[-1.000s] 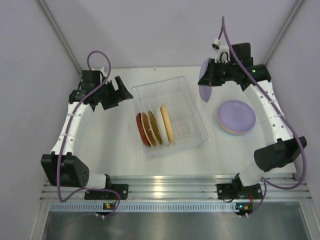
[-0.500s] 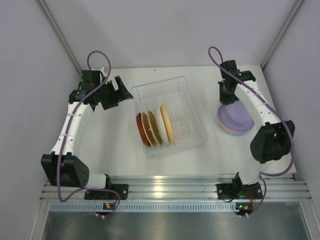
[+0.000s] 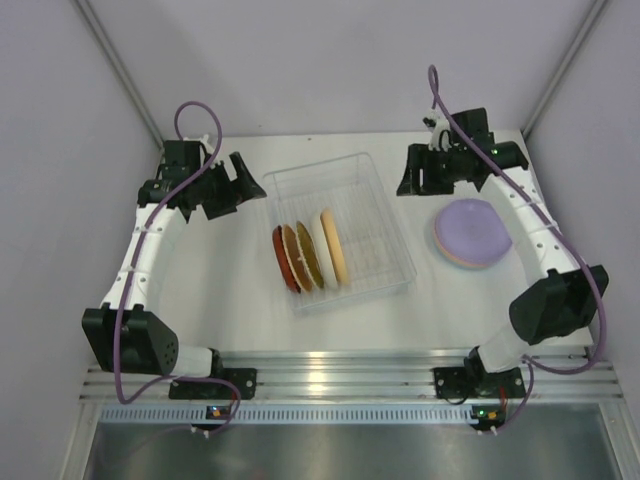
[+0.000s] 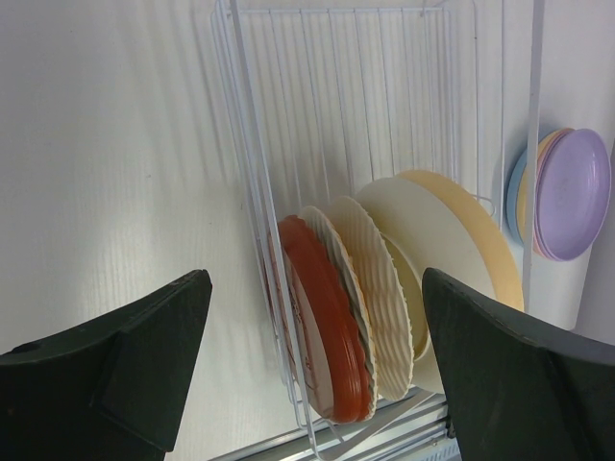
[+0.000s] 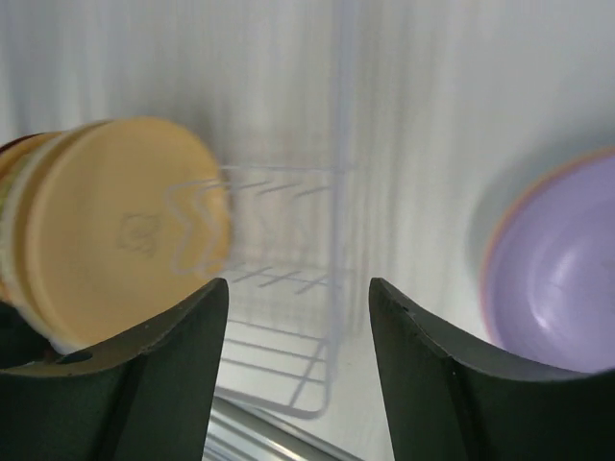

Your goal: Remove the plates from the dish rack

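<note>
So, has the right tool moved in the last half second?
Yes. The right tool has swung off the plate stack, leftward toward the dish rack, empty and open.

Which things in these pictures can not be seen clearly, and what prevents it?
1. Top view: the lavender plate covers the stack under it, so its count is hidden.
2. Top view: the plates in the dish rack overlap; their faces are hidden.
3. Right wrist view: blur; the tan plate and the dish rack lack detail.
4. Left wrist view: the left gripper hides the cream plates' lower edge.
</note>
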Robot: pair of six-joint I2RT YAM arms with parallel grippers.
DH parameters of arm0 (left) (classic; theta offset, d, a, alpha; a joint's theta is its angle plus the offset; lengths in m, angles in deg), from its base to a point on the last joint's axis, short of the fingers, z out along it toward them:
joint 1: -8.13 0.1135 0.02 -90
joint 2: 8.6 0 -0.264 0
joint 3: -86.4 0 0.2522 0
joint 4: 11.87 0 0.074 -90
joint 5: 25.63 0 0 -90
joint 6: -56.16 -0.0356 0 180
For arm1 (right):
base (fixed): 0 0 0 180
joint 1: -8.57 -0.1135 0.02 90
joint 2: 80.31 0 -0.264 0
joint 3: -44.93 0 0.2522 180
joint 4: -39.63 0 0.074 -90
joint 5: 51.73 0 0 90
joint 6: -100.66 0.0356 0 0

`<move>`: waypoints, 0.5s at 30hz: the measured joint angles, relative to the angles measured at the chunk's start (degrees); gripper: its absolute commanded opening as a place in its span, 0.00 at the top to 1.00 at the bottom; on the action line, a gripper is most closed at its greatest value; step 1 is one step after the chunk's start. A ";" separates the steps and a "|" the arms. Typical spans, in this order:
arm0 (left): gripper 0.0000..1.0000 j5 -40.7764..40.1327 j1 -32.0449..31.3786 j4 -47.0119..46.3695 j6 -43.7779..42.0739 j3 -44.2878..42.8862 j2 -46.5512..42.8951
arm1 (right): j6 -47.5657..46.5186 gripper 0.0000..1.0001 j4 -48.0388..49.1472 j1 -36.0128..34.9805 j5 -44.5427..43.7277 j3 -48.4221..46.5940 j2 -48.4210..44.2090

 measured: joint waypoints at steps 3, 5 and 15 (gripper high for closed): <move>0.04 0.02 0.00 0.00 0.02 0.00 0.00 | 0.00 0.40 4.02 -2.80 13.70 0.35 -2.62; 0.04 0.00 0.00 0.00 0.00 0.00 0.00 | -0.15 0.40 5.27 -5.95 19.21 0.33 -2.54; 0.04 -0.02 0.00 0.00 0.00 0.00 0.00 | -0.37 0.43 7.13 -16.17 30.49 0.31 5.68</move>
